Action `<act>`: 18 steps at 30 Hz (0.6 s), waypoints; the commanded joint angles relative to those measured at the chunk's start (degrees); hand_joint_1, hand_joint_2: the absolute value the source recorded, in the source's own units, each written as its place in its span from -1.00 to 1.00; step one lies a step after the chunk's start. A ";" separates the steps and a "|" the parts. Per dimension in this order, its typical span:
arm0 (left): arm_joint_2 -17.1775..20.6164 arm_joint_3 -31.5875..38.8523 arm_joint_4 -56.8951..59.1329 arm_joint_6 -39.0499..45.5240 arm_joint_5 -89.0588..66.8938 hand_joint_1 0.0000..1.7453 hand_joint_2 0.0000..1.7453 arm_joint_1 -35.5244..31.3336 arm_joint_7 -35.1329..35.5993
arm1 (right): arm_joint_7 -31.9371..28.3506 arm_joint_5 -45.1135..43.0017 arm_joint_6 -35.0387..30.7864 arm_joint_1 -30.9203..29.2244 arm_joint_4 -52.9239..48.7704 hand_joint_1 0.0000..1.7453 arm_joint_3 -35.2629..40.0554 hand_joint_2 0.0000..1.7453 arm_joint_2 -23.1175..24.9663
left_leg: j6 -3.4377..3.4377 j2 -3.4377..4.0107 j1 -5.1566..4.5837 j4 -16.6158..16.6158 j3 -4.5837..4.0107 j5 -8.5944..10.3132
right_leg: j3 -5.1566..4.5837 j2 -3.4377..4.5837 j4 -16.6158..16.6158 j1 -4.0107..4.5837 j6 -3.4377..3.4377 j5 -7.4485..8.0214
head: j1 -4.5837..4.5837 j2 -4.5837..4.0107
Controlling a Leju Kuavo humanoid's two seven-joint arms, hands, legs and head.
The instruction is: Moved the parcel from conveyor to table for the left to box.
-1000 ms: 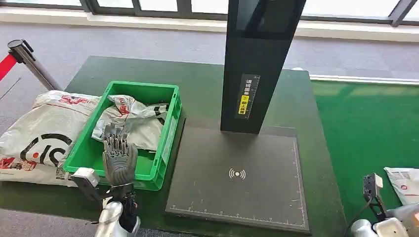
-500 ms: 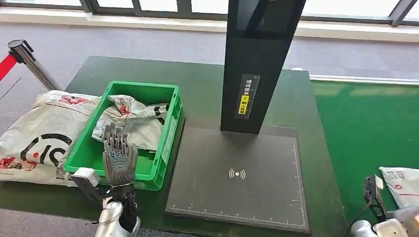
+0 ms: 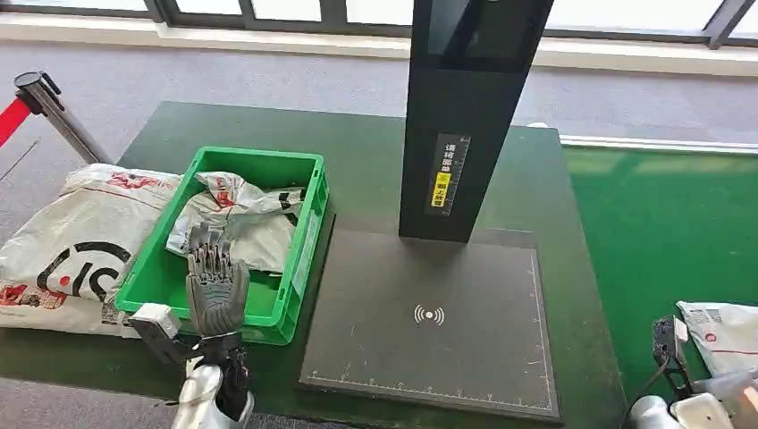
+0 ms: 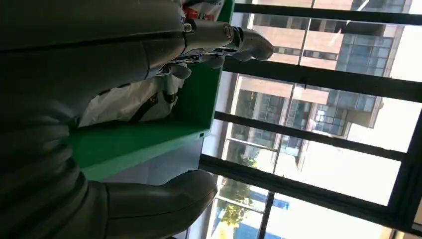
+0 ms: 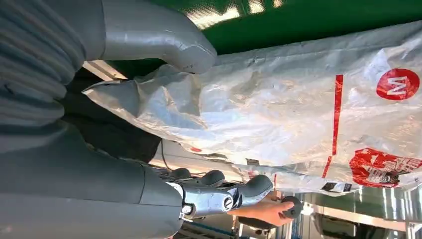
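My left robot hand [image 3: 214,288] was dark grey, on a silver arm. The crate [image 3: 303,239] beneath it was bright green, and the bag [image 3: 255,223] inside it pale grey with red and black print. The big sack [image 3: 76,237] alongside was white with a black ring mark and red lettering. The bench [image 3: 362,161] was dark green, the scanner pad [image 3: 438,313] black with a white signal mark, its post [image 3: 465,107] black with a yellow label. The parcel [image 5: 308,114] by my right robot hand [image 5: 149,109] was silvery white with a red stripe and a red disc.

- Head view looks forward and down from high over the green crate [image 3: 228,268].
- Left wrist view sits close behind the left hand [image 4: 99,74], sharing that crate [image 4: 149,142].
- Right wrist view looks closely onto a parcel [image 5: 298,114].
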 commanded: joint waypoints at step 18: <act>-2.72 3.08 2.94 -0.38 -0.31 -1.00 1.00 0.34 0.28 | 0.34 -0.29 1.23 -2.77 8.61 -1.00 2.03 1.00 -1.20 | 0.01 0.14 -0.02 -0.04 0.11 -0.04 | 0.07 0.09 -0.05 -0.01 -0.04 0.00 | 0.00 0.00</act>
